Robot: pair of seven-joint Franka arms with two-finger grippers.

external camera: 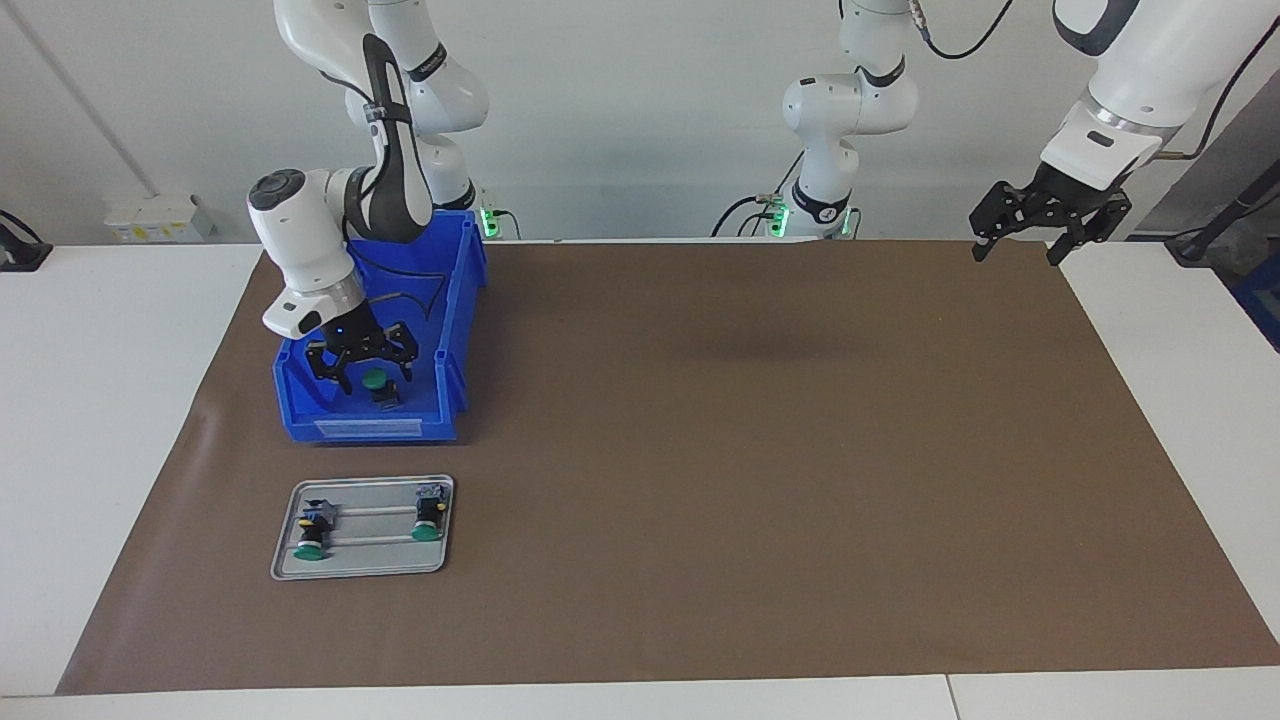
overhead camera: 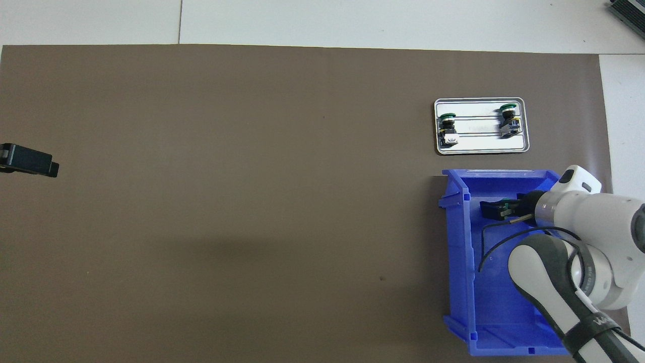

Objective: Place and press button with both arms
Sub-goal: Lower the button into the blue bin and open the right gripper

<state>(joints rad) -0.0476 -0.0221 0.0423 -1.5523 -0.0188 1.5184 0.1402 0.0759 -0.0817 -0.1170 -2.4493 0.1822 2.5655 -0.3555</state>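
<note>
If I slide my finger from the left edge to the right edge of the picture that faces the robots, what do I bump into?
Metal tray with two buttons, blue bin with the right gripper over a green button, bare brown mat, then the left gripper.

Hidden and cut-off parts

Overhead, the right tool covers most of the green-capped black push-button; the left tool is cut by the edge, grip unreadable.

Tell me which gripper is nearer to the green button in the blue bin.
The right. The right gripper is down inside the blue bin, around the button. The left gripper waits up over the table's edge at the left arm's end.
</note>
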